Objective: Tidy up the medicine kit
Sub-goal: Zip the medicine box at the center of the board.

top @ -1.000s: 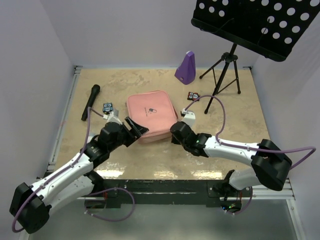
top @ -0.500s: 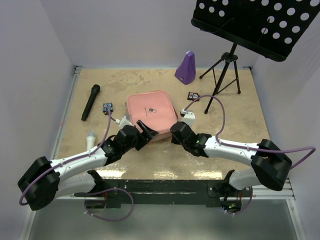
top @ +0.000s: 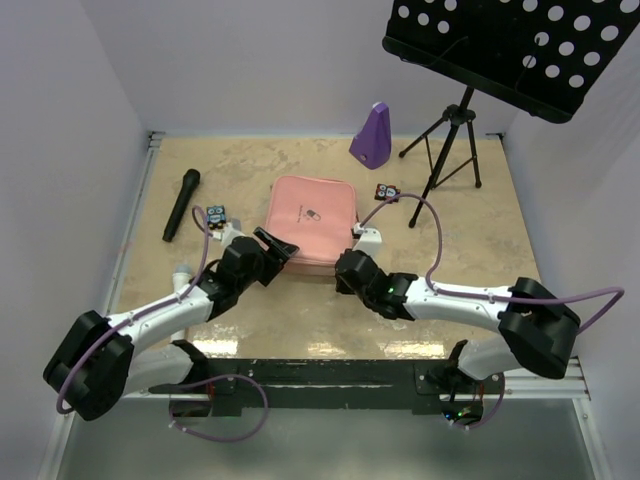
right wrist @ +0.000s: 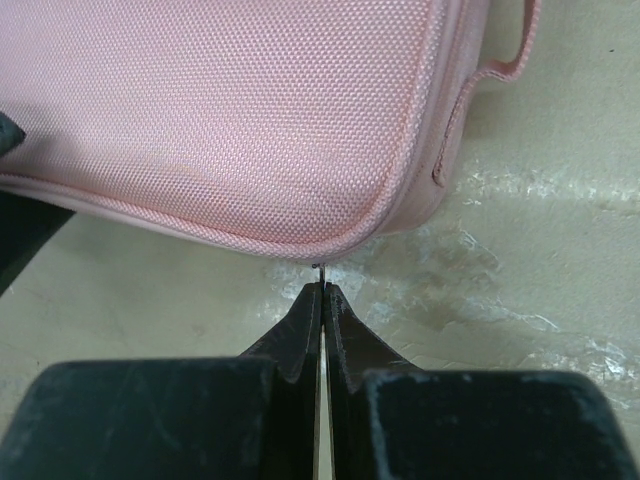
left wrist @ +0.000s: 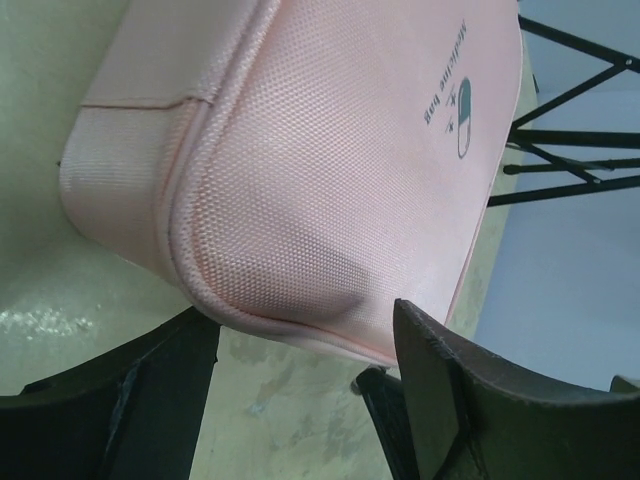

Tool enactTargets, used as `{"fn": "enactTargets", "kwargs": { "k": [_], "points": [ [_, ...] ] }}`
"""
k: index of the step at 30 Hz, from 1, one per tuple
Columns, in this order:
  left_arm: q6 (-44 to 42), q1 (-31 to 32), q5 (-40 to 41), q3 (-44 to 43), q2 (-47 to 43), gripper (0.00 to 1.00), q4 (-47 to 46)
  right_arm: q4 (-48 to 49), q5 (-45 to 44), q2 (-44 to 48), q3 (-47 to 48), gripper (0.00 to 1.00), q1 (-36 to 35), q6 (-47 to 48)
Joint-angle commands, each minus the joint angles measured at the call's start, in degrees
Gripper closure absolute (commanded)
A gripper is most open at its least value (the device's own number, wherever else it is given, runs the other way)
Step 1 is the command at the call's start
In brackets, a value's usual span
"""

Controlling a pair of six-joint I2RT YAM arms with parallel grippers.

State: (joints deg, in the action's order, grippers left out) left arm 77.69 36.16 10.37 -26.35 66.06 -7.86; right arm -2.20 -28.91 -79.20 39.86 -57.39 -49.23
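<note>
The pink medicine kit lies closed on the table, with its pill logo on the lid. My left gripper is open at the kit's near left corner. In the left wrist view the corner of the kit sits between the two black fingers. My right gripper is at the kit's near right corner. In the right wrist view it is shut on the thin metal zipper pull at the kit's edge.
A black microphone and a small dark gadget lie at the left. A white object lies beside my left arm. A purple metronome, a small red gadget and a music stand's tripod are at the back right.
The kit has slid away from me and turned a little. My left gripper swung right, then back up to the kit's near left corner. My right gripper followed the kit's edge.
</note>
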Motion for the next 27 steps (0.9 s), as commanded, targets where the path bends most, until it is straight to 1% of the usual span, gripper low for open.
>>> {"fn": "enactTargets", "kwargs": {
  "k": [1,7,11,13,16,20,24,27],
  "points": [
    [-4.82,-4.51,0.18,-0.19,0.29,0.26,-3.48,-4.57,-0.45,-3.06,0.22,1.00,-1.32,1.59],
    [-9.75,-10.14,-5.52,-4.14,3.81,0.23,-3.30,-5.27,-1.59,-4.39,3.12,1.00,-1.76,3.00],
    [-8.79,-9.89,-9.66,-4.33,3.73,0.22,-4.53,-5.80,-2.21,-4.30,3.82,1.00,-1.76,3.27],
    [-6.51,-8.40,-9.85,-2.05,2.15,0.22,-7.07,-5.98,-2.38,-4.04,4.00,1.00,-1.76,3.35],
    [-5.18,-3.31,-6.43,-1.95,1.00,0.21,-7.35,-6.15,-2.82,-4.03,4.00,1.00,-1.76,3.27],
    [-3.95,1.01,-5.54,-4.06,4.15,0.21,-8.05,-6.15,-3.00,-4.47,4.35,1.00,-1.85,3.44],
    [-2.99,2.60,-5.63,-6.08,8.28,0.22,-8.40,-6.42,-2.91,-4.65,4.88,1.00,-1.94,3.62],
    [-2.20,2.77,-5.10,-6.43,10.13,0.27,-8.75,-6.42,-2.91,-4.56,4.97,1.00,-1.94,3.88]
  ]
}}
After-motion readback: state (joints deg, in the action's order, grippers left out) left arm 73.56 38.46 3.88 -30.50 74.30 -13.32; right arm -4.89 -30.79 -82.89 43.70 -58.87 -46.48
